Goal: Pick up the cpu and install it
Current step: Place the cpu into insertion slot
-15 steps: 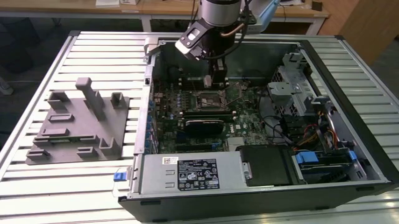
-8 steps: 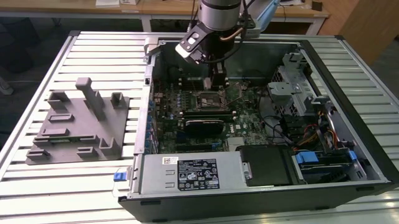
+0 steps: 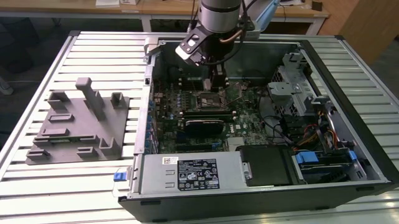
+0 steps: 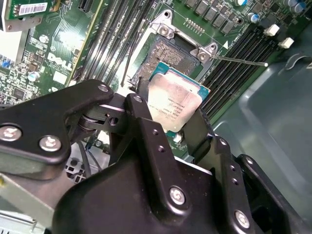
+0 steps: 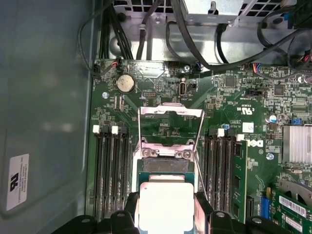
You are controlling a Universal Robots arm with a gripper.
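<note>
Silver-topped, the cpu (image 4: 176,105) sits clamped edge to edge in the gripper (image 4: 171,111) in the second wrist view, right over the open socket (image 4: 168,61). In the first wrist view it hangs at the socket's edge, with the frame (image 5: 170,114) flipped up on the far side (so nothing bars the way). Installing is the step in hand, I'd say, and seating calls for the cpu square and level over the socket. In the exterior view the arm (image 3: 218,18) hides the cpu, and I can't tell whether it touches the socket.
</note>
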